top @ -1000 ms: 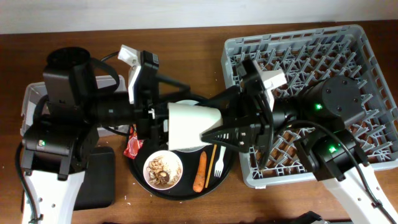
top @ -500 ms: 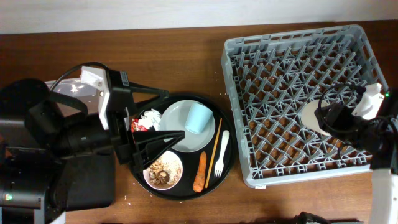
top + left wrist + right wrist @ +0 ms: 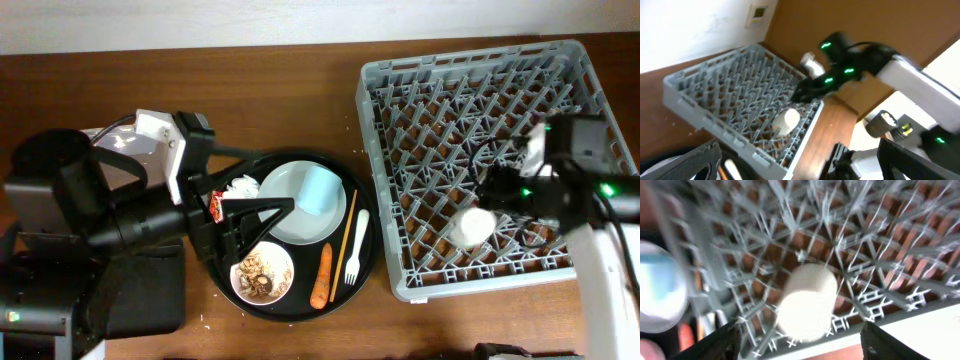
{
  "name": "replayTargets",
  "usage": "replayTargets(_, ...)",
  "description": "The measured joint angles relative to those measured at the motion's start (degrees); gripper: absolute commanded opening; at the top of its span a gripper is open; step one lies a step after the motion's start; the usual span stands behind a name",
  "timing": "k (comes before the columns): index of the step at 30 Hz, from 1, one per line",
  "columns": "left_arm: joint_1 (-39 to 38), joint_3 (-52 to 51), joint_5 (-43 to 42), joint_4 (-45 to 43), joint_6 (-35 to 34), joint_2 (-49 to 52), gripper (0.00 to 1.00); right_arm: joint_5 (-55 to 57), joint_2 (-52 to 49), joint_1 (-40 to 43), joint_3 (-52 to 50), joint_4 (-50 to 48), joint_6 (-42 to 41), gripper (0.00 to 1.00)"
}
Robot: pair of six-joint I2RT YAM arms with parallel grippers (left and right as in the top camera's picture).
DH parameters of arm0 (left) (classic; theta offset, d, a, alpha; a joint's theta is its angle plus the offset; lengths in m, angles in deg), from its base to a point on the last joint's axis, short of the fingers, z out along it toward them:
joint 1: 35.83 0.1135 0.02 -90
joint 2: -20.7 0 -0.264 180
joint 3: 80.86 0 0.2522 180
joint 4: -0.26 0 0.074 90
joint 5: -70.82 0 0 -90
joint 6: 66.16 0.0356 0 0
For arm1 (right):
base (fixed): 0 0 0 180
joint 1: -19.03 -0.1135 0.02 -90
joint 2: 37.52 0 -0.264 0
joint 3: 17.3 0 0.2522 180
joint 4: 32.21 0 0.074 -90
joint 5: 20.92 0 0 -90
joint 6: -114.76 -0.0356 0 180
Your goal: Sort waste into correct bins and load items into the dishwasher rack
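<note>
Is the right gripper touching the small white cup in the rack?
Apart. The right wrist view shows the small white cup lying on the dishwasher rack with grid visible between it and each finger of the right gripper.

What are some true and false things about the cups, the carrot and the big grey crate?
The small white cup lies in the dishwasher rack. True.
The light blue cup is in the rack too. False: it sits on the pale round plate.
The carrot lies beside the white fork. True.
The right gripper is clamped on the small white cup. False: it is open and the cup lies free in the rack.
The white bowl is clean. False: brownish food scraps lie in it.
</note>
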Motion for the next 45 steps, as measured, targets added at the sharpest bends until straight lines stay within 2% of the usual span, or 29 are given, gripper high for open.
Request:
replayTargets(2, 0.0, 0.0, 2.23, 1.05, 0.35, 0.0, 0.99, 0.42, 7.76, -0.04, 2.43, 0.37, -0.15, 0.8)
replayTargets(3, -0.02, 0.0, 2.58, 1.33, 0.35, 0.0, 0.99, 0.37, 9.11, -0.04, 2.8, 1.49, -0.11, 0.85)
replayTargets(4, 0.0, 0.0, 2.93, 1.42, 0.35, 0.0, 0.99, -0.33, 9.35, -0.04, 2.84, 3.21, -0.11, 0.99)
replayTargets(6, -0.02, 0.0, 4.83, 3.65, 0.44, -0.07, 0.99, -1.75, 9.97, -0.09, 4.26, 4.42, -0.55, 0.99)
replayTargets(7, -0.83, 0.13, 9.62, 6.75, 1.29, -0.11, 0.99, -5.16, 12.72, -0.09, 7.8, 1.84, -0.98, 0.91)
replayTargets(9, -6.45, -0.57, 29.94, 10.82, 3.56, 0.2, 0.99, -11.96, 21.29, -0.09, 12.96, -0.22, -1.36, 0.92)
replayTargets(11, -10.93, -4.66, 37.35, 9.31, 4.04, 3.93, 0.99, -13.88, 24.06, -0.09, 13.31, 1.7, -1.4, 0.92)
replayTargets(13, -12.63, -7.65, 37.77, 5.16, 4.26, 14.38, 0.99, -14.71, 23.52, -0.09, 13.27, 4.92, -1.44, 0.92)
replayTargets(14, -12.74, -8.09, 37.53, 0.9, 4.22, 21.44, 0.92, -14.91, 22.93, -0.09, 13.27, 6.78, -1.42, 0.91)
replayTargets(16, -13.53, -8.44, 37.07, -7.87, 3.21, 29.42, 0.74, -15.02, 21.84, -0.09, 13.2, 9.97, -1.44, 0.92)
replayTargets(17, -15.12, -8.37, 36.96, -10.58, 2.49, 34.45, 0.74, -15.17, 21.33, -0.09, 13.2, 10.88, -1.42, 0.92)
replayTargets(18, -16.57, -8.37, 36.92, -10.56, 1.55, 38.71, 0.72, -15.15, 20.94, -0.09, 13.2, 11.93, -1.42, 0.92)
replayTargets(21, -20.35, -8.41, 37.11, -8.31, -1.33, 47.21, 0.5, -13.6, 19.67, -0.09, 13.16, 13.68, -1.42, 0.92)
replayTargets(23, -21.7, -10.21, 37.31, -8.04, -2.91, 47.65, 0.49, -12.96, 19.04, -0.09, 13.16, 13.7, -1.42, 0.93)
replayTargets(24, -22.56, -12.07, 37.31, -8.5, -3.45, 47.65, 0.43, -12.7, 18.53, -0.09, 13.16, 13.86, -1.4, 0.92)
replayTargets(27, -25.49, -15.89, 39.15, -8.66, -4.92, 47.91, 0.45, -12.48, 17.77, -0.09, 13.11, 14.34, -1.44, 0.92)
replayTargets(30, -21.84, -14.34, 40.63, -8.37, -5.2, 45.44, 0.71, -12.26, 17.77, -0.09, 13.11, 14.62, -1.4, 0.93)
replayTargets(32, -19.23, -12.96, 44.76, -8.92, -4.74, 39.26, 0.78, -12.26, 17.77, -0.09, 13.11, 14.6, -1.4, 0.93)
replayTargets(36, -18.32, -12.41, 49.33, -13.86, 4.07, 38.21, 0.78, -12.26, 16.28, -0.09, 13.05, 15.1, -1.38, 0.93)
replayTargets(38, -17.92, -12.35, 48.24, -17.29, 8.04, 42.93, 0.78, -12.26, 15.74, -0.09, 13.03, 15.19, -1.42, 0.93)
replayTargets(39, -17.09, -12.35, 44.19, -18.93, 10.93, 44.78, 0.77, -12.24, 15.74, -0.09, 12.98, 15.43, -1.4, 0.93)
replayTargets(42, -16.52, -12.35, 36.85, -19.71, 15.87, 45.92, 0.65, -12.24, 15.74, -0.09, 12.96, 15.63, -1.38, 0.92)
replayTargets(44, -16.46, -12.17, 32.3, -17.05, 19.78, 46.12, 0.62, -12.22, 15.74, -0.09, 12.94, 15.63, -1.38, 0.93)
replayTargets(45, -16.46, -12.02, 29.18, -13.0, 22.62, 46.12, 0.57, -12.2, 15.74, -0.09, 12.94, 15.61, -1.4, 0.93)
